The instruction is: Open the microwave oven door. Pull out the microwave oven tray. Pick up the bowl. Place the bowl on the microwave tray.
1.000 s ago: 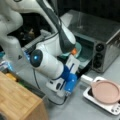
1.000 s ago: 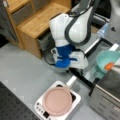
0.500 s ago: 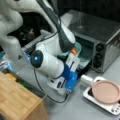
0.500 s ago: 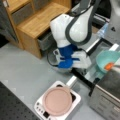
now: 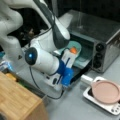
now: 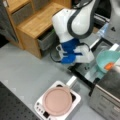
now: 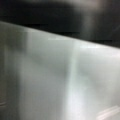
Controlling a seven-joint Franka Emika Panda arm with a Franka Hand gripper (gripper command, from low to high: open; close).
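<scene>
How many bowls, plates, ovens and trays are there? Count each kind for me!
Teal bowl: 1
Pink plate: 1
Microwave oven: 1
Oven tray: 1
Total: 4

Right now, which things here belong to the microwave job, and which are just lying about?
Job:
microwave oven
its dropped-open door
teal bowl with an orange item, at the oven mouth
gripper, open

Lying about:
pink plate on white hot plate
wooden cabinet
</scene>
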